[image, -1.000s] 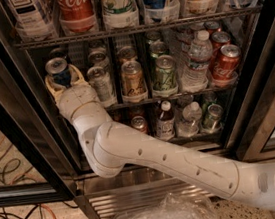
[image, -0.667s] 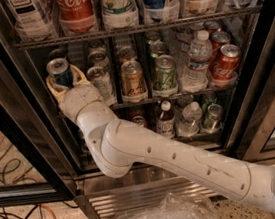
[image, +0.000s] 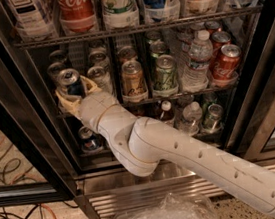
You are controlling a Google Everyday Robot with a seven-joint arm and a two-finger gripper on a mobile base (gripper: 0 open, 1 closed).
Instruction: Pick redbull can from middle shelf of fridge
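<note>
Blue-and-silver redbull can (image: 69, 83) stands upright, long axis vertical, at the left end of the middle shelf (image: 176, 97) of the fridge (image: 8, 116), front of its row. My gripper (image: 74, 91) reaches in from below and to the right, directly at the can. My pale fingers (image: 92, 83) sit one on each side of its lower body, closed to can width and apparently gripping it (contact judged, base hidden). Neighbouring silver can (image: 98, 78) is just beside the right finger.
</note>
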